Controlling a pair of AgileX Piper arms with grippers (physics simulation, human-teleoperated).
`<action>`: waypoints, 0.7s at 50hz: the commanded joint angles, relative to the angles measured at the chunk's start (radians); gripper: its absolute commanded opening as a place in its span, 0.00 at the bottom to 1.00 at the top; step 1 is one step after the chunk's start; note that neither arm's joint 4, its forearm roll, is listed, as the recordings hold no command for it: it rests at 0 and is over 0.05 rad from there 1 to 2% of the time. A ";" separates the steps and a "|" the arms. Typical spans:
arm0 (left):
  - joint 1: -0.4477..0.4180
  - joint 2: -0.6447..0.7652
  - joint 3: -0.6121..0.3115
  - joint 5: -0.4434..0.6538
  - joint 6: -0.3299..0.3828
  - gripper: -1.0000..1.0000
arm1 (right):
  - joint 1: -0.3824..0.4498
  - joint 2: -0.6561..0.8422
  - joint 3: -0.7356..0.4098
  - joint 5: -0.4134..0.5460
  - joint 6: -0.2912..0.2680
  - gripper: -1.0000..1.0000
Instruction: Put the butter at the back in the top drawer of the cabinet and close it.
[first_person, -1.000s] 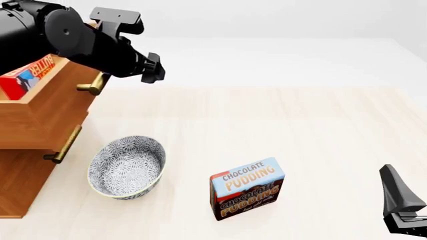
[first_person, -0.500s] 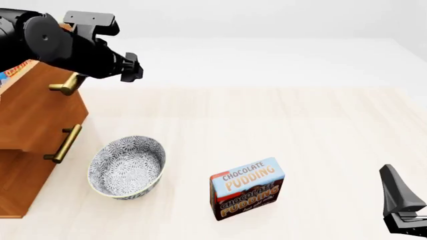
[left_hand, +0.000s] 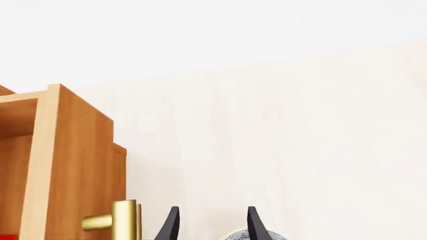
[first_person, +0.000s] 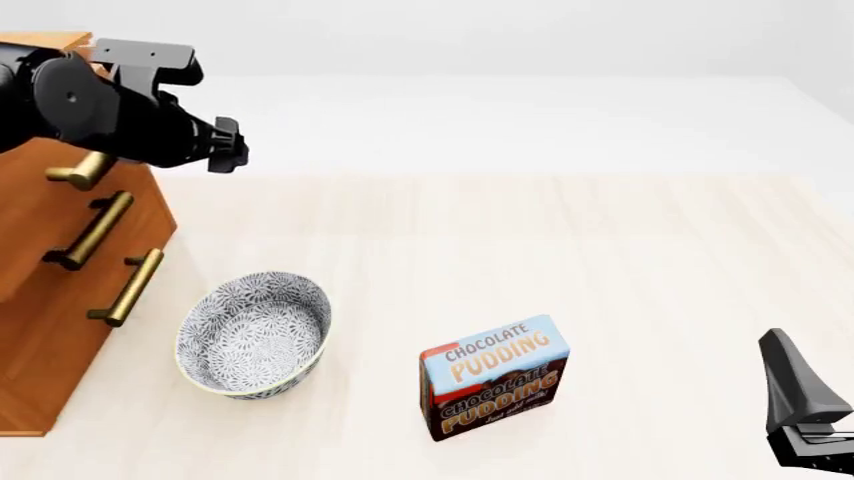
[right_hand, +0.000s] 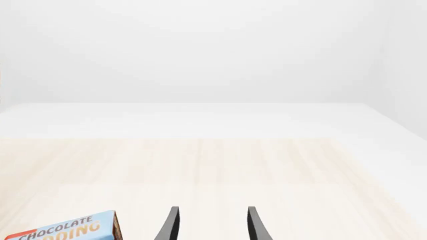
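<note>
While the left gripper (first_person: 230, 157) is hanging with fingers apart and empty, the top drawer (first_person: 80, 150) handle is sitting just beside it (butter hidden, only a red sliver showing in the left wrist view).

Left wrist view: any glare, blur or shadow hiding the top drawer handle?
Left wrist view: no glare or blur; brass handle sharp but cut by the frame edge. Front view: evenly lit, soft shadows, left gripper crisp.
</note>
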 joint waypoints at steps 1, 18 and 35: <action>0.041 0.046 0.076 -0.001 -0.002 1.00 | 0.000 0.000 0.000 0.000 0.000 1.00; 0.087 0.024 0.097 -0.005 0.000 1.00 | 0.000 0.000 0.000 0.000 0.000 1.00; 0.119 0.009 0.119 -0.016 -0.003 1.00 | 0.000 0.000 0.000 0.000 0.000 1.00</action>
